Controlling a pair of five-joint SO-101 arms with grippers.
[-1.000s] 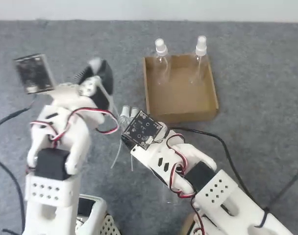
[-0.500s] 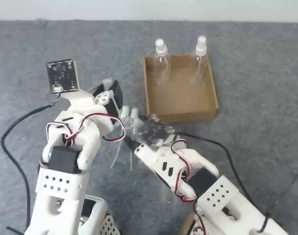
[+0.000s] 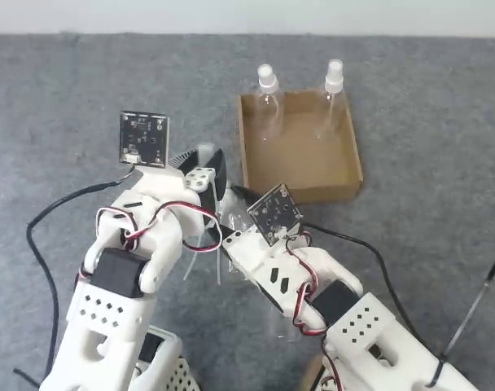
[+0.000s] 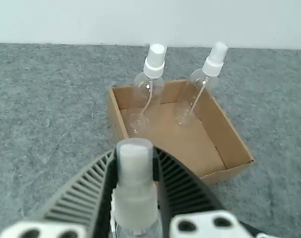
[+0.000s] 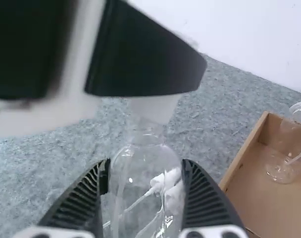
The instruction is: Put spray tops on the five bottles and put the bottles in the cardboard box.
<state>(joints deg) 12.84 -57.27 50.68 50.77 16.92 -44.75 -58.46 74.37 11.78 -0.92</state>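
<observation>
My right gripper (image 5: pixel 140 201) is shut on a clear bottle (image 5: pixel 135 173), held upright just left of the cardboard box (image 3: pixel 300 167). The left gripper (image 4: pixel 134 186) is shut on a white spray top (image 4: pixel 135 161) that sits on that bottle's neck; from the right wrist its black fingers (image 5: pixel 140 64) hang directly over the bottle. In the high view the left gripper (image 3: pixel 205 167) and the right arm's camera board (image 3: pixel 273 213) meet beside the box's front left corner. Two capped bottles (image 4: pixel 146 84) (image 4: pixel 202 82) stand against the box's far wall.
A white perforated part of my left arm sits at the front left edge. Black cables (image 3: pixel 36 236) (image 3: pixel 467 314) trail over the grey carpet on both sides. Open carpet lies left of and behind the box.
The left arm swung right, bringing the spray top over the bottle in the right gripper. The right wrist turned and shifted slightly toward the box.
</observation>
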